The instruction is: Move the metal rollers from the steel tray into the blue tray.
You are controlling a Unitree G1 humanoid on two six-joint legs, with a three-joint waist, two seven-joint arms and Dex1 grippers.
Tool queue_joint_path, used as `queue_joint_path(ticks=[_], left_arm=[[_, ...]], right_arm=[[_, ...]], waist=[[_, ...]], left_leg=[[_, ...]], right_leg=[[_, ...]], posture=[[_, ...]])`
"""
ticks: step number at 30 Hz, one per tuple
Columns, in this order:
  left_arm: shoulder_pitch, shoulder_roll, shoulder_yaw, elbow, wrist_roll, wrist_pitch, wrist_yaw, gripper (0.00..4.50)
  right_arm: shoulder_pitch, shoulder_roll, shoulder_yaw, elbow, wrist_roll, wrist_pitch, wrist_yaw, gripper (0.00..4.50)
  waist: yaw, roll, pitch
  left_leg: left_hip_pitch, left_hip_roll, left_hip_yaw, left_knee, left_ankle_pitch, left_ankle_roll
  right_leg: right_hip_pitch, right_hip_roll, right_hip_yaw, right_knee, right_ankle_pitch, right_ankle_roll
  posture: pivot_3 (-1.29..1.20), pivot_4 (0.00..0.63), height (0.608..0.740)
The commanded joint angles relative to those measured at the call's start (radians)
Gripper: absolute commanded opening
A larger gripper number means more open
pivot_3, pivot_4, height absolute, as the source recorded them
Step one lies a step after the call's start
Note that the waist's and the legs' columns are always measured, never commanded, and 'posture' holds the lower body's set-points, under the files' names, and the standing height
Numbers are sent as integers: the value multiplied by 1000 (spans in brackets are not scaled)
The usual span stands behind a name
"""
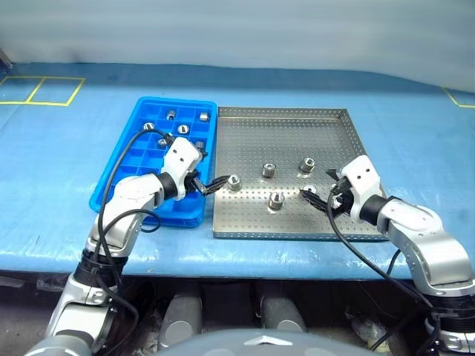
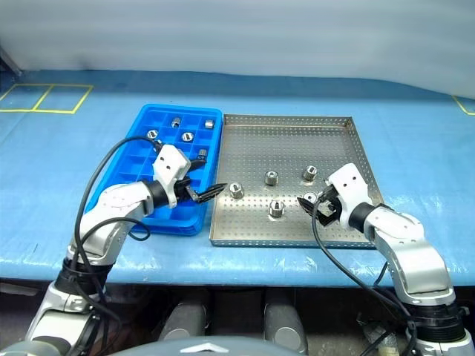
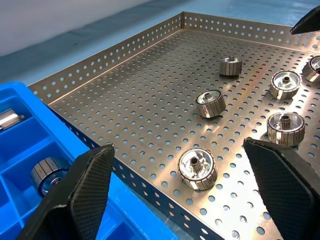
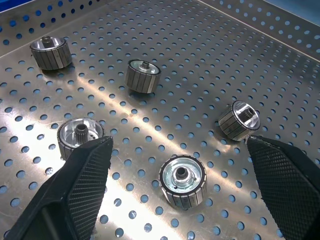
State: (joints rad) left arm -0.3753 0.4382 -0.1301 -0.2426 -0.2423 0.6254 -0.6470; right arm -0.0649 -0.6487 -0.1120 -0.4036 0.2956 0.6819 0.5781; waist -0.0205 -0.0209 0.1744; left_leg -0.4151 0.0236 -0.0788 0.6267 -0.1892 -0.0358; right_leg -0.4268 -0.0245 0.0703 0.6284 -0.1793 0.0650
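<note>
The steel tray (image 1: 297,133) lies centre-right on the table and holds several metal rollers (image 1: 269,170). Beside it on the left, the blue tray (image 1: 148,110) has several rollers (image 1: 183,129) in its far compartments. My left gripper (image 1: 215,185) is open over the seam between the two trays, its tips just short of the nearest roller (image 3: 197,170), which sits between the fingers (image 3: 85,195) ahead of them. My right gripper (image 1: 323,187) is open low over the steel tray's near right part, with a roller (image 4: 182,181) between its fingers (image 4: 80,185). Neither gripper holds anything.
A blue cover (image 1: 59,185) spreads over the whole table. Yellow tape lines (image 1: 44,89) mark its far left, and another yellow mark (image 1: 460,96) its far right. The table's front edge runs just below both arms.
</note>
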Motion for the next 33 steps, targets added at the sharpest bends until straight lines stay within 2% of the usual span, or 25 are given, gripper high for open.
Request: queue_joint_path(ticks=[1, 12, 20, 26, 33], left_arm=[[-31, -7, 4, -18, -20, 21, 0, 4479], [-76, -25, -37, 3, -15, 53, -18, 4479], [-177, -14, -201, 105, 74, 132, -37, 4479], [-275, -89, -271, 247, 166, 201, 49, 4479], [-277, -115, -346, 257, 218, 263, 55, 4479]], right_arm=[[-7, 12, -6, -10, -8, -29, -17, 4500], [-5, 28, 10, -23, -25, -41, -30, 4500], [16, 33, 14, -44, -31, -45, -50, 4500], [59, 52, 21, -77, -41, -42, -72, 4500], [79, 53, 10, -108, -43, -30, -90, 4500]], waist=[[-2, 0, 0], [-9, 0, 0], [-19, 0, 0], [-31, 0, 0], [-53, 0, 0]], left_leg=[[0, 0, 0, 0, 0, 0], [0, 0, 0, 0, 0, 0], [0, 0, 0, 0, 0, 0], [0, 0, 0, 1, 0, 0], [0, -1, 0, 0, 0, 0]], right_leg=[[0, 0, 0, 0, 0, 0], [0, 0, 0, 0, 0, 0], [0, 0, 0, 0, 0, 0], [0, 0, 1, 1, 0, 0], [0, 0, 2, 1, 0, 1]], posture=[[14, 150, 740], [-18, 150, 740], [-49, 150, 740], [-77, 150, 740], [-80, 150, 740]])
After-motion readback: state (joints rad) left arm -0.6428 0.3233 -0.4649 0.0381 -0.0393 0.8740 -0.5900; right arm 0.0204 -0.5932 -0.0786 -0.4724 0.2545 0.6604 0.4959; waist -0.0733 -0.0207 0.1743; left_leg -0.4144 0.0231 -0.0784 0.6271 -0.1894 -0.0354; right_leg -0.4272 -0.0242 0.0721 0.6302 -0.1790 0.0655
